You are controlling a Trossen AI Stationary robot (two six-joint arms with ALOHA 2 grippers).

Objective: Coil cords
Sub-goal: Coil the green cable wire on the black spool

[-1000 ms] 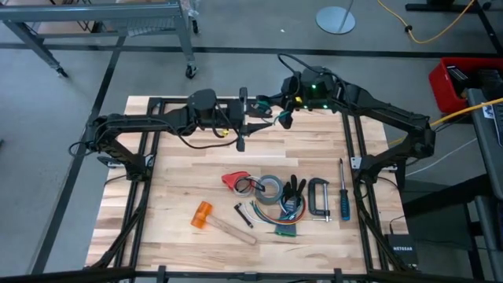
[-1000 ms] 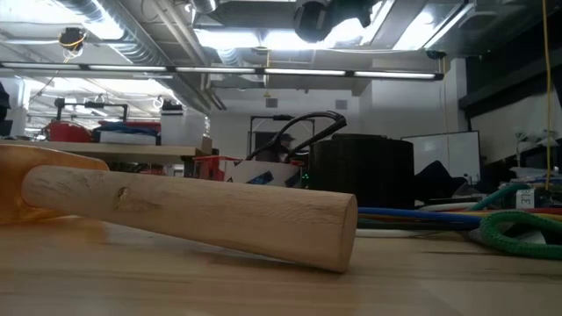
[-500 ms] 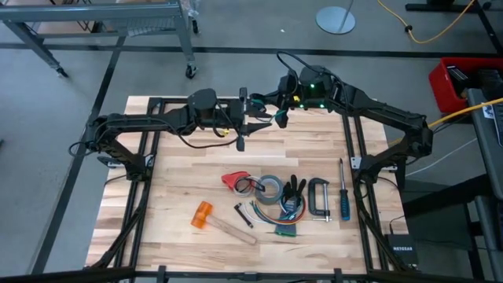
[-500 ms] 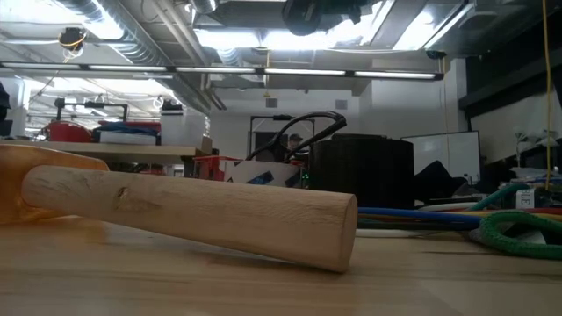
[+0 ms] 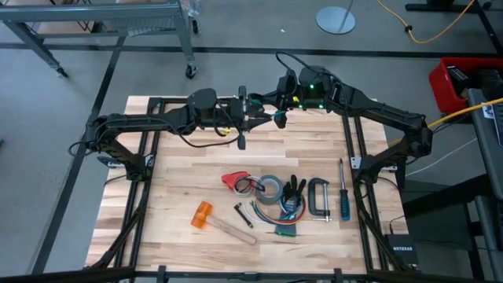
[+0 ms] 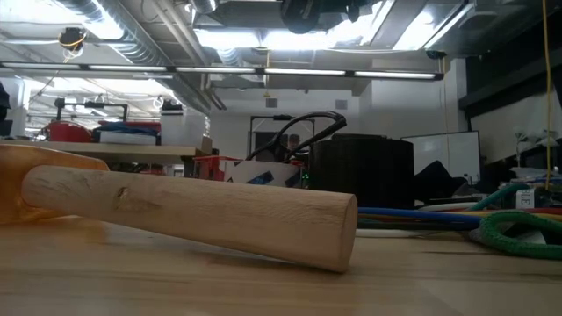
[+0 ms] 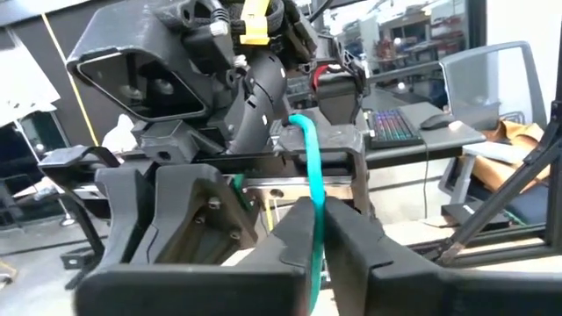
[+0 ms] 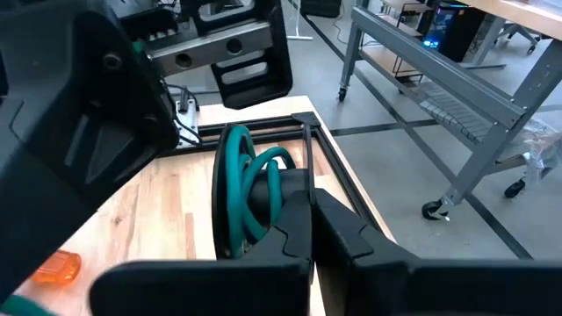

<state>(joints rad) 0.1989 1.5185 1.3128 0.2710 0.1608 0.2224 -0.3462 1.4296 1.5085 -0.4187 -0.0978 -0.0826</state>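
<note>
While raised at far centre of surface (image 5: pixel 181 189): teal cord (image 8: pixel 239 189), coiled, clamped by right end effector (image 5: pixel 277 116); strand pinched by left end effector (image 5: pixel 253 118). Coiling underway; next, another loop.

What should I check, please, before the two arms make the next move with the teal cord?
1. Left tool shut on the teal cord: ok.
2. Right tool shut on the coiled loops: ok.
3. Both tools raised above the table: ok.
4. Room between the two tools: not ok, they are very close.
5. Where the cord's free end lies: cannot tell.
6. Hammer far from both tools: ok.
</note>
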